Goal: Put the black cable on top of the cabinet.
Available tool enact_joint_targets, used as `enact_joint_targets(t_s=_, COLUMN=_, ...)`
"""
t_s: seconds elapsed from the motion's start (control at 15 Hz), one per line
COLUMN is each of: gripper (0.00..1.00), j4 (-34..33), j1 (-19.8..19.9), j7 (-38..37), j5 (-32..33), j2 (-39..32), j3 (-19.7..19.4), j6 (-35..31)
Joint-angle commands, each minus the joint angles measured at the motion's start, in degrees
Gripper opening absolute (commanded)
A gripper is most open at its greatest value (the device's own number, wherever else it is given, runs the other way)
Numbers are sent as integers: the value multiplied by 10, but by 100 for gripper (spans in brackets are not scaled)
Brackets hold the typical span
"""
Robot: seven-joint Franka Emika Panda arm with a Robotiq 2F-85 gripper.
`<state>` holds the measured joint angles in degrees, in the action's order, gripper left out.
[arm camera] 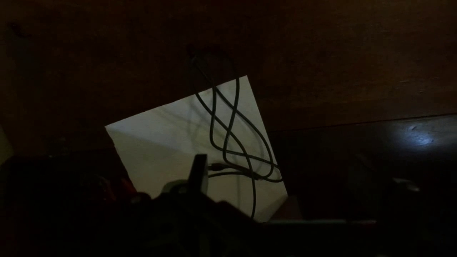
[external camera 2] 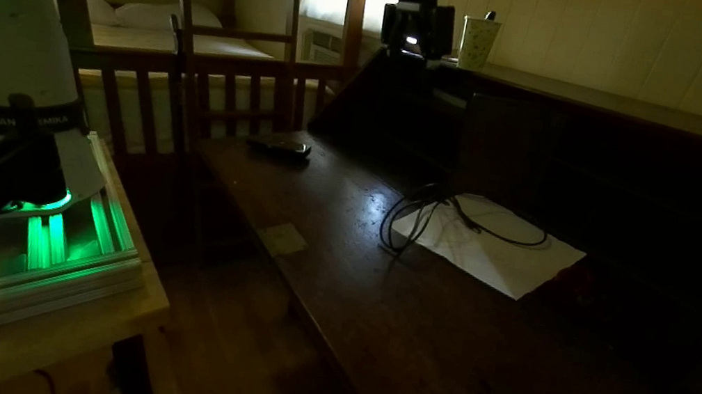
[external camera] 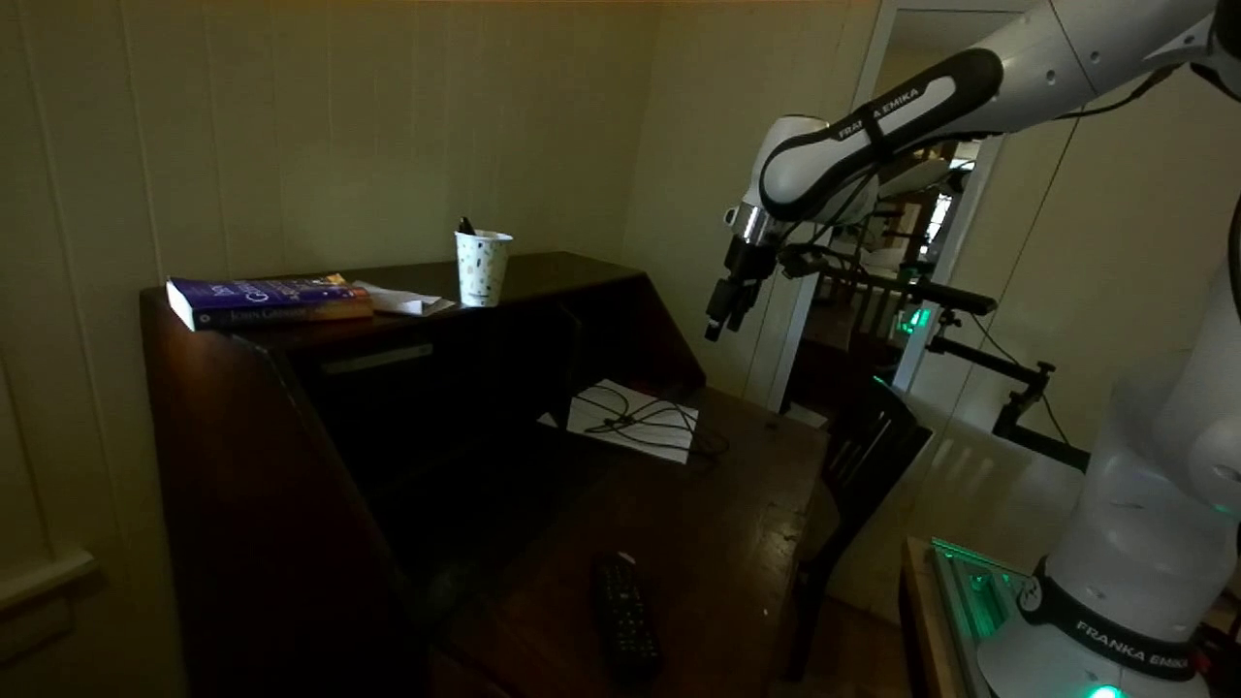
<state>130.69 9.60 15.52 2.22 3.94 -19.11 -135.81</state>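
Several loose loops of the black cable (arm camera: 246,155) lie on the white paper (external camera 2: 509,268), some reaching past its edge. Your gripper (external camera 2: 414,50) is higher, with jaws well separated and nothing visible between. You should, I think, descend at the crossing strands, pinch several together, and lift high before going over the cabinet (external camera: 572,269).

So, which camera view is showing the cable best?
The wrist view: there the looped cable appears largest, clear against the paper, though dim beyond it. Both exterior views show it smaller, also partly off the paper.
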Motion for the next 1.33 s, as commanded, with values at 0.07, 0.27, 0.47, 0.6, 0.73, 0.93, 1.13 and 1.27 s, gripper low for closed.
enact_joint_targets(t_s=0.07, gripper=100, j4=-6, j1=20, j7=2, j5=13, j2=-11, j3=15, j6=-16)
enact_joint_targets(t_s=0.27, gripper=100, j4=-26, j1=25, j7=105, j5=-69, j2=-52, j3=4, j6=-41)
enact_joint_targets(t_s=0.47, gripper=100, j4=-61, j1=46, j7=226, j5=-143, j2=-108, j3=8, j6=-57)
enact_joint_targets(t_s=0.6, gripper=100, j4=-92, j1=68, j7=311, j5=-190, j2=-148, j3=24, j6=-42)
enact_joint_targets(t_s=0.73, gripper=100, j4=-121, j1=88, j7=346, j5=-201, j2=-190, j3=40, j6=-40)
enact_joint_targets(t_s=0.93, gripper=100, j4=-154, j1=114, j7=353, j5=-206, j2=-245, j3=68, j6=-53)
enact_joint_targets(t_s=1.13, gripper=100, j4=-177, j1=135, j7=339, j5=-195, j2=-285, j3=90, j6=-58)
enact_joint_targets(t_s=1.27, gripper=97, j4=-187, j1=147, j7=336, j5=-193, j2=-305, j3=101, j6=-61)
